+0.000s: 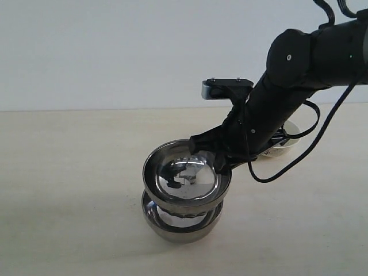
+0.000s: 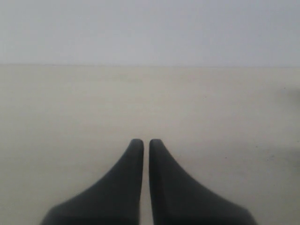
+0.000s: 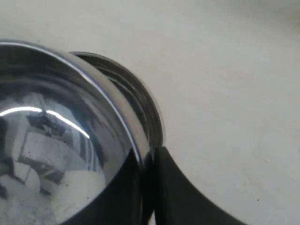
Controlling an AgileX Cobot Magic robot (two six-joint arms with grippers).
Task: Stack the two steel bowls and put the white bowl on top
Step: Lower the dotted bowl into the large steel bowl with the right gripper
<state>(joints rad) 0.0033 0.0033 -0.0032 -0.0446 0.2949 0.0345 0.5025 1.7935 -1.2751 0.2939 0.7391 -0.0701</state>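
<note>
One steel bowl point(image 1: 187, 179) hung clamped by its rim in the right gripper point(image 1: 223, 162), straight above the other steel bowl point(image 1: 183, 229) on the worktop point(image 1: 69, 190); left gripper point(image 2: 146, 143) together, empty.

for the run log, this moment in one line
right gripper: shut on upper shiny round steel bowl | over lower steel bowl | white ceramic bowl: behind arm | left gripper: shut, empty
</note>
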